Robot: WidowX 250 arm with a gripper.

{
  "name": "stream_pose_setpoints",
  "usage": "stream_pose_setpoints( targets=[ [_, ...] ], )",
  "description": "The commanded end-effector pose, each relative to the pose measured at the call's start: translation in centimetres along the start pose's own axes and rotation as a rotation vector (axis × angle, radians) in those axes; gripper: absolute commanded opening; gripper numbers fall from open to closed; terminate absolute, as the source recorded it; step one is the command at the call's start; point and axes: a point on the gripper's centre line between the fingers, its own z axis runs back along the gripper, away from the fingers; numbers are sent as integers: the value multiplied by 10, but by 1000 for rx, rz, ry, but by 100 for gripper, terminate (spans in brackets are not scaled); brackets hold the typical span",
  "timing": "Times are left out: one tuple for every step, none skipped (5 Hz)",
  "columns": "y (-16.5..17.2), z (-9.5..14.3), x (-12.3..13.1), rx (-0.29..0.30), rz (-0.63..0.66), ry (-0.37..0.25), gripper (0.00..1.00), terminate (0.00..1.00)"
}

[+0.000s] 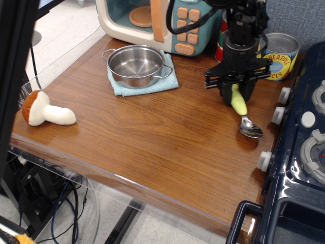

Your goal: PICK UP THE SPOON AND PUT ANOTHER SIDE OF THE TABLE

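Near the table's [152, 137] right edge, the spoon [242, 112] is pinched by the gripper [236, 96]; transfer is not yet made.

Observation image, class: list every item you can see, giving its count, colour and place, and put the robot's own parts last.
spoon: 1, lime-green handle, metal bowl, right side of table
pot: 1, silver, on cloth
cloth: 1, light blue, back of table
toy mushroom: 1, brown and white, left edge
toy microwave: 1, cream and teal, back
cans: 2, one yellow-labelled, one red, back right
toy stove: 1, dark blue, right
end effector: 1, black, closed around spoon handle
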Motion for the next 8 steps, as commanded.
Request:
stream_pose_setpoints(
  targets=[
    [39,113,27,-163,75,-171,0,0],
    [79,130,17,-162,115,-174,0,0],
    [123,139,-1,-155,193,-171,0,0],
    [162,135,-20,-153,362,-156,0,0],
    [187,130,-35,-117,528,-173,0,0],
    [202,117,-42,-69,644,-195,0,0],
    [209,97,-40,16,709,-216,0,0],
    [213,81,-36,65,749,-233,0,0]
  ],
)
